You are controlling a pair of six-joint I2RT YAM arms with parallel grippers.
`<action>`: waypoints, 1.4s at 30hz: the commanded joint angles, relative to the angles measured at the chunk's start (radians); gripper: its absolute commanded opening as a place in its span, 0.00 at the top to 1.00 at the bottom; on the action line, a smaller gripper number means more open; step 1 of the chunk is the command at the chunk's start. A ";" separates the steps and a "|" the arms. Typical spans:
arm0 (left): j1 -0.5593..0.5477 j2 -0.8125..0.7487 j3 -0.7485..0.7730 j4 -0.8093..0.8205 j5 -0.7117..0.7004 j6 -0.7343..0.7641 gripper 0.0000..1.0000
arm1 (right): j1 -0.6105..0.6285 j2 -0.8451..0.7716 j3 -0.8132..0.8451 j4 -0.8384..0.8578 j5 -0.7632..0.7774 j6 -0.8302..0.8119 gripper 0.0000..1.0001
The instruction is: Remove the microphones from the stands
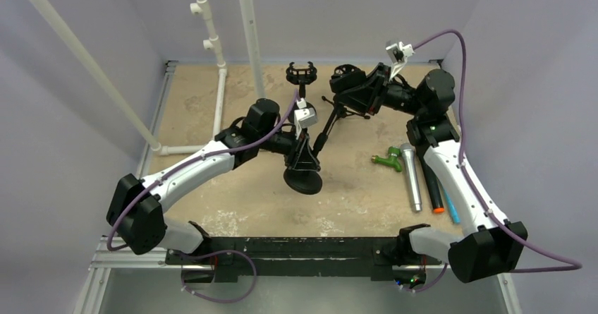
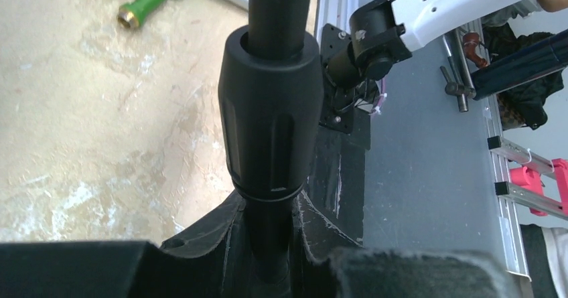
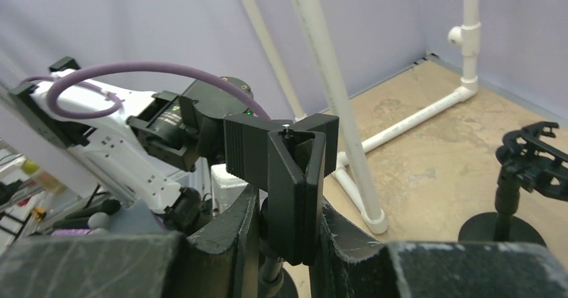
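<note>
Table (image 1: 233, 194): tan top, worn and blotched pale, with a silver microphone (image 1: 410, 180) lying flat toward the right side. A green brass-tipped fitting (image 1: 388, 160) lies just left of the microphone's head, a black marker with an orange tip (image 1: 431, 187) lies parallel just to its right, and a blue pen (image 1: 451, 214) lies beyond the marker. Well left of the microphone is the tilted round base of the microphone stand (image 1: 304, 180), contact with the top not determinable; farther back-left stand a short cradle-topped stand (image 1: 301, 74) and white PVC piping (image 1: 220, 102).
</note>
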 commanded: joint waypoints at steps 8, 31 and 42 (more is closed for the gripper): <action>0.001 0.014 0.165 0.112 -0.053 -0.101 1.00 | 0.070 -0.005 -0.186 -0.097 0.009 -0.206 1.00; 0.001 0.056 0.249 0.013 -0.195 -0.063 1.00 | 0.132 0.026 -0.315 -0.054 0.073 -0.186 1.00; 0.004 0.059 0.243 0.004 -0.218 -0.053 1.00 | 0.132 0.012 -0.306 -0.087 0.094 -0.205 0.97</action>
